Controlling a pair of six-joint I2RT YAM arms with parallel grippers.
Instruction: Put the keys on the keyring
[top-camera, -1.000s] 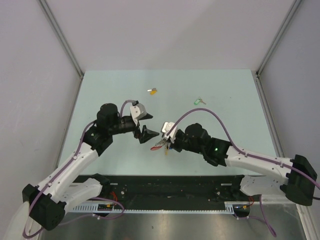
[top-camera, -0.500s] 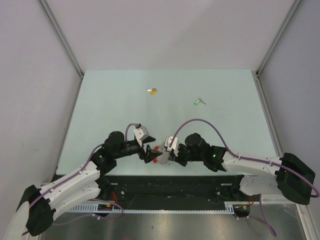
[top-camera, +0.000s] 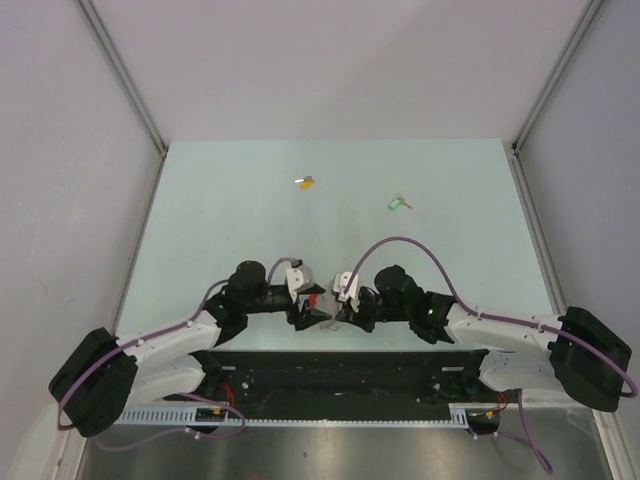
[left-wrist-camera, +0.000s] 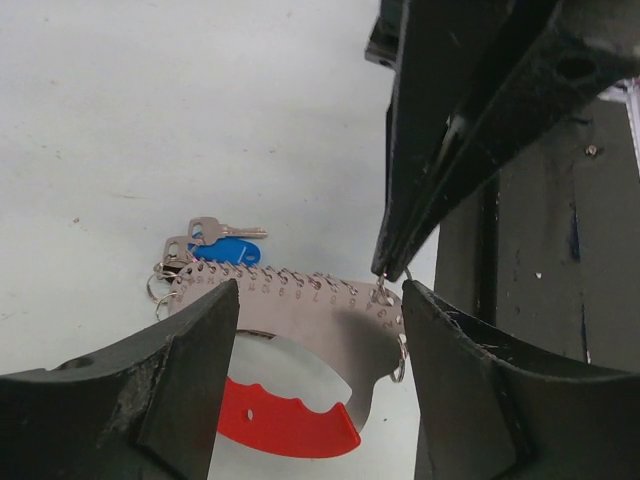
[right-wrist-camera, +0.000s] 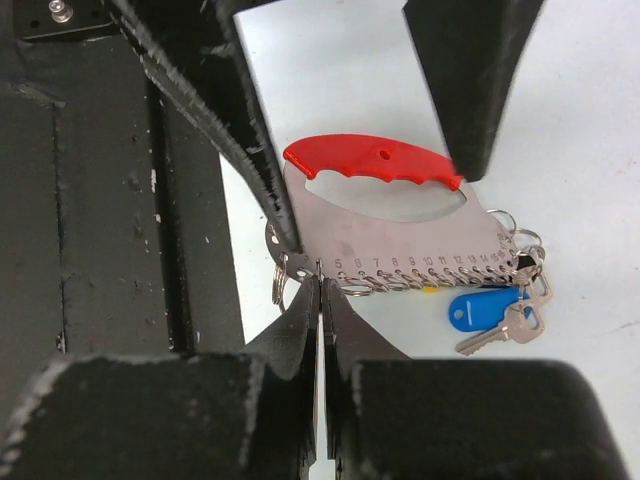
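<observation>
The keyring (right-wrist-camera: 400, 235) is a grey numbered plate with a red curved band, small rings and a blue-headed key (right-wrist-camera: 485, 308). It lies at the table's near edge (top-camera: 316, 297). My right gripper (right-wrist-camera: 320, 283) is shut on a small ring at the plate's edge. My left gripper (left-wrist-camera: 320, 300) is open, with a finger on each side of the plate (left-wrist-camera: 300, 315), not touching it. In the top view the left gripper (top-camera: 303, 306) and the right gripper (top-camera: 336, 308) meet tip to tip. The yellow-headed key (top-camera: 305, 182) and the green-headed key (top-camera: 398, 204) lie far back on the table.
The black base rail (top-camera: 340, 375) runs right beside the keyring, along the near edge of the pale green table (top-camera: 220, 220). Grey walls enclose the left, back and right sides.
Both arms have drawn back toward the near edge. The right gripper brought the keyring with it, and the left gripper has closed in and now straddles the plate.
</observation>
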